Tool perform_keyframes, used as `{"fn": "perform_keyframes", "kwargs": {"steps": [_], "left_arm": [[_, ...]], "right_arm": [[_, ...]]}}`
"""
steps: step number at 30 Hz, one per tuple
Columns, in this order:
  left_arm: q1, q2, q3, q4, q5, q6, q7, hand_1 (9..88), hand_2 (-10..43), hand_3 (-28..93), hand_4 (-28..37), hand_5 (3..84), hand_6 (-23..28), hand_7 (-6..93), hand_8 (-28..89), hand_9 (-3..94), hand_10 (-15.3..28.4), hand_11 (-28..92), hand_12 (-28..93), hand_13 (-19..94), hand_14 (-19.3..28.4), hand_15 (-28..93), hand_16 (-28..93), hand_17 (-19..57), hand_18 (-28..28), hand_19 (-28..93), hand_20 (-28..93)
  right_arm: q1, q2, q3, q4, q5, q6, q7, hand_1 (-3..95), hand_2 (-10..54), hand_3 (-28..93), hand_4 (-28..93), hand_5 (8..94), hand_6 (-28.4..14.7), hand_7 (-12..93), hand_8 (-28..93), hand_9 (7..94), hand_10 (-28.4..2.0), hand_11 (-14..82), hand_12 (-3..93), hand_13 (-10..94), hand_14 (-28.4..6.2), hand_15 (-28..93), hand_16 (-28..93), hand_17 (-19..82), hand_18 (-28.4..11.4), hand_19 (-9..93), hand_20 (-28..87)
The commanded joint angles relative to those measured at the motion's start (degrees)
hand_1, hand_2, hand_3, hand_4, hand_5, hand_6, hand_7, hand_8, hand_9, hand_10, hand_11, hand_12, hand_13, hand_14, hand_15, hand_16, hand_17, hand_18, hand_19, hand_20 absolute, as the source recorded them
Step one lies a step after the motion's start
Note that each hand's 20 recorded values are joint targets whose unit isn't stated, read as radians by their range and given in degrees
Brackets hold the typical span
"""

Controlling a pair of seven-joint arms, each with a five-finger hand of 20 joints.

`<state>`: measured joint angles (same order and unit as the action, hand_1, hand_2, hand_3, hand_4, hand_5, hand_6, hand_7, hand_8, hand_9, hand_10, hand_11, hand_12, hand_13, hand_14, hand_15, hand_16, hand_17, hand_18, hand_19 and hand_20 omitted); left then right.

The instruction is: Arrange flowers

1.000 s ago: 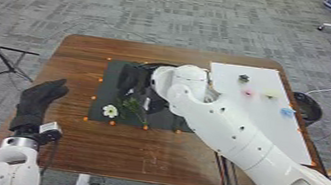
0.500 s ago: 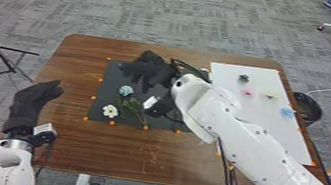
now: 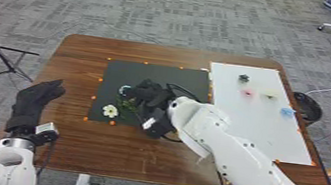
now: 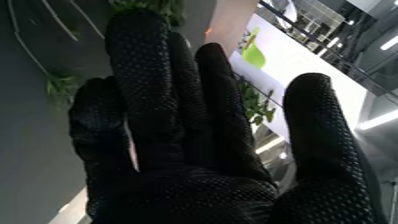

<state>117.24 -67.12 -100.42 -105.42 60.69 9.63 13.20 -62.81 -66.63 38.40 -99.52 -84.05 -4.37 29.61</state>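
Right hand (image 3: 151, 96), thumb spread wide of its straight fingers, over the dark mat (image 3: 151, 71) beside the blue flower (image 3: 125, 90), presumably to settle it near the white flower (image 3: 111, 111) lying there. Left hand (image 3: 34, 99), loosely open, is held aside, probably leaving working room.

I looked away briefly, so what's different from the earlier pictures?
The right hand has moved from the far part of the dark mat back toward the robot, its fingers straight. The white flower stays in place, and the left hand still waits at the table's left.
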Motion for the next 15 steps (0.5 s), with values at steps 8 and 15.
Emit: {"fn": "perform_keyframes", "kwargs": {"steps": [8,15], "left_arm": [[-0.07,-0.61,0.37,0.45,0.39,-1.44,-0.75,27.2,5.6,69,-28.1,55.7,-0.2,17.5,-8,53.1,14.6,25,15,42,17.5,24,1,8.5,11.5,10,19],[-0.24,-0.57,0.46,0.59,0.37,-1.65,-0.74,27.2,5.6,69,-28.0,55.7,-0.2,17.5,-8,53.1,14.6,25,15,42,17.4,24,1,8.4,11.5,10,19]], "right_arm": [[-3.88,-1.52,-1.15,-0.37,-0.73,0.74,1.32,31.5,14.3,46,-9,60.0,-6.6,9,-5,65.7,-17.1,8.5,12.2,72,-15.5,52,33,35,-24.1,81,57],[-4.17,-2.41,-1.86,0.43,-1.11,1.89,0.41,31.4,14.2,46,-9,61.4,-5.7,13,-4,63.1,-16.7,7.9,12.0,71,-15.5,53,33,35,-24.0,81,57]]}}
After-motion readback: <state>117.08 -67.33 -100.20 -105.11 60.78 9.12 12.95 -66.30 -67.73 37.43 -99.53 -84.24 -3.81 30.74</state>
